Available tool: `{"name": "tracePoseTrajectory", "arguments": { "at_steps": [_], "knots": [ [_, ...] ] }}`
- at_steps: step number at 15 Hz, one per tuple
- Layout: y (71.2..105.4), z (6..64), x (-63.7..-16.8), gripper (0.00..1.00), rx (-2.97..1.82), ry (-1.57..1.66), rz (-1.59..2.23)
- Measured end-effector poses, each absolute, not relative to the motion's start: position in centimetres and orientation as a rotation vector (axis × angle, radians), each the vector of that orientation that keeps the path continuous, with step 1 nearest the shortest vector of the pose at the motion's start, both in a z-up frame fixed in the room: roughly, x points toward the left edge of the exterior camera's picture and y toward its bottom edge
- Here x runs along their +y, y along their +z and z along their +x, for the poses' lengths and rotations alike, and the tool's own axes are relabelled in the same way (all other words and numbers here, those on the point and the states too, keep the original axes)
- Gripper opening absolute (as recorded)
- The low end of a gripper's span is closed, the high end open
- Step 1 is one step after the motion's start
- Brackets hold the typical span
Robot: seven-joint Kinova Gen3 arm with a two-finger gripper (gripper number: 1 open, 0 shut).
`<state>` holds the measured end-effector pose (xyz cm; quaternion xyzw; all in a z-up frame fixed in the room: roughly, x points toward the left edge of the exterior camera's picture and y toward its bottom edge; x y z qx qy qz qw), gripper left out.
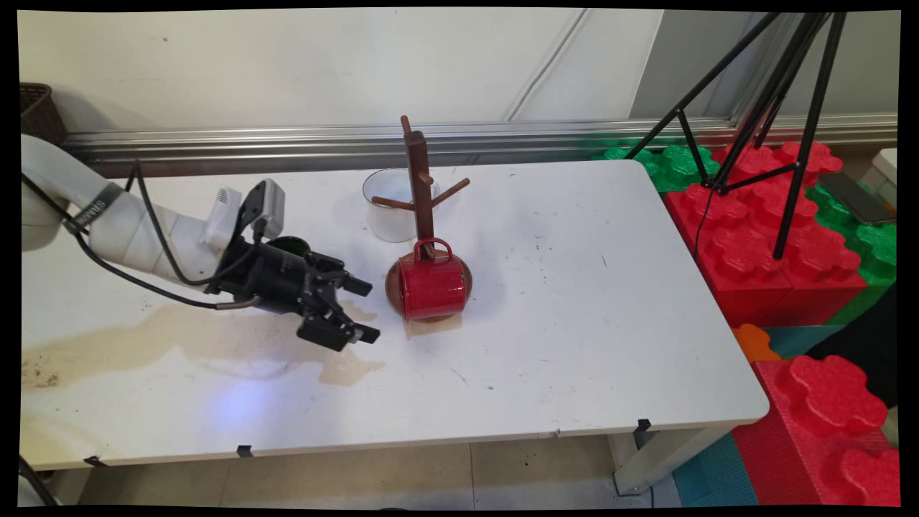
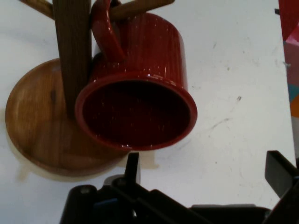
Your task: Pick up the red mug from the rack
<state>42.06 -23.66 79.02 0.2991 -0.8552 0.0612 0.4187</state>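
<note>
A red mug [image 1: 433, 286] hangs by its handle from a low peg of the brown wooden mug tree [image 1: 418, 194], over the tree's round base [image 1: 393, 286]. In the hand view the red mug [image 2: 140, 93] shows its open mouth toward me, beside the tree's post [image 2: 72, 51]. My gripper [image 1: 365, 310] hovers low over the table just left of the mug, open, with nothing between its fingers. The gripper [image 2: 205, 170] points at the mug's mouth without touching it.
A white mug [image 1: 385, 205] stands behind the tree. A dark green cup [image 1: 291, 245] is partly hidden behind the gripper's wrist. A brownish stain [image 1: 179, 341] spreads over the table's left. Red and green foam blocks [image 1: 775, 244] and a black tripod [image 1: 782, 115] stand right of the table.
</note>
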Motion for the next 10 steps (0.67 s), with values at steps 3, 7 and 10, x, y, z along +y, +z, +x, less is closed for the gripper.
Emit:
{"name": "tracePoseTrajectory", "arguments": {
  "at_steps": [3, 7, 10],
  "knots": [
    [78.4, 41.2, -23.7, 1.0, -2.122, 0.161, 0.763],
    [78.0, 40.4, -23.6, 1.0, -2.11, 0.172, 0.771],
    [77.9, 40.0, -23.6, 1.0, -2.101, 0.182, 0.779]
  ]
}}
